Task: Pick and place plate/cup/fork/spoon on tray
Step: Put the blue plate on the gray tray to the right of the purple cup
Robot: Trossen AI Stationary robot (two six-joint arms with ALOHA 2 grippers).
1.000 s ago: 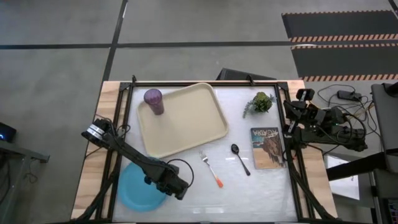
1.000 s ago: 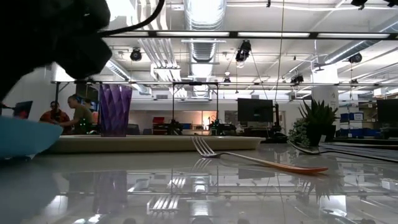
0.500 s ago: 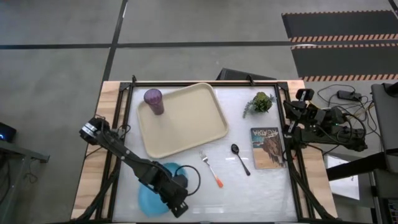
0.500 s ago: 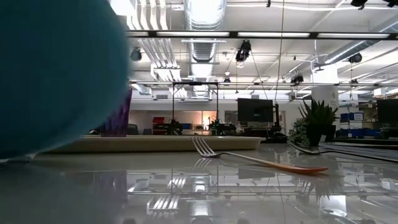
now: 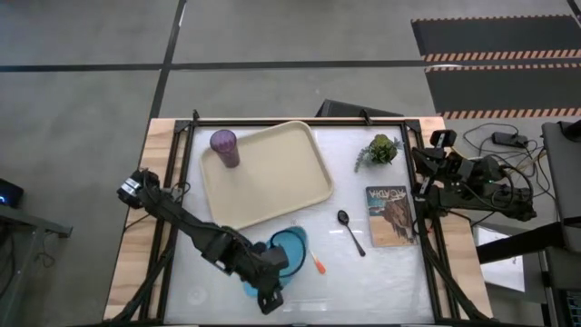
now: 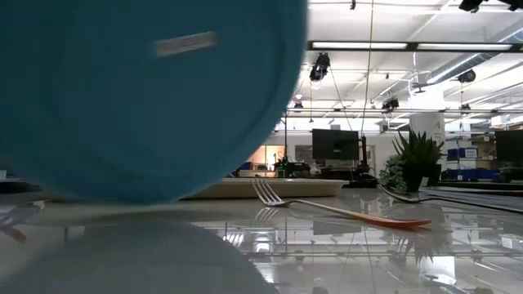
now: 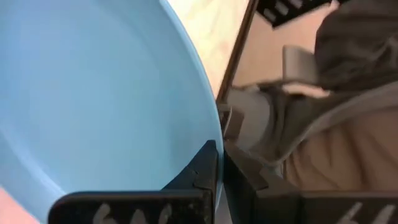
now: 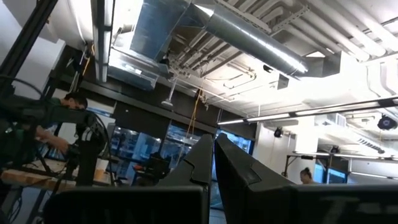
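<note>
The light-blue plate [image 5: 292,246] is tilted up just beside the fork [image 5: 310,247], near the cream tray [image 5: 272,182] holding the purple cup [image 5: 224,147]; the dark spoon [image 5: 349,229] lies beyond the fork.

We look straight down on the plate [image 5: 292,245] from overhead, level across the surface with it close before us, and from the left wrist nearly against it.

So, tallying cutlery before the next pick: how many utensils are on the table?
2. The fork lies beside the held plate, partly hidden by it; the spoon lies left of the picture book.
</note>
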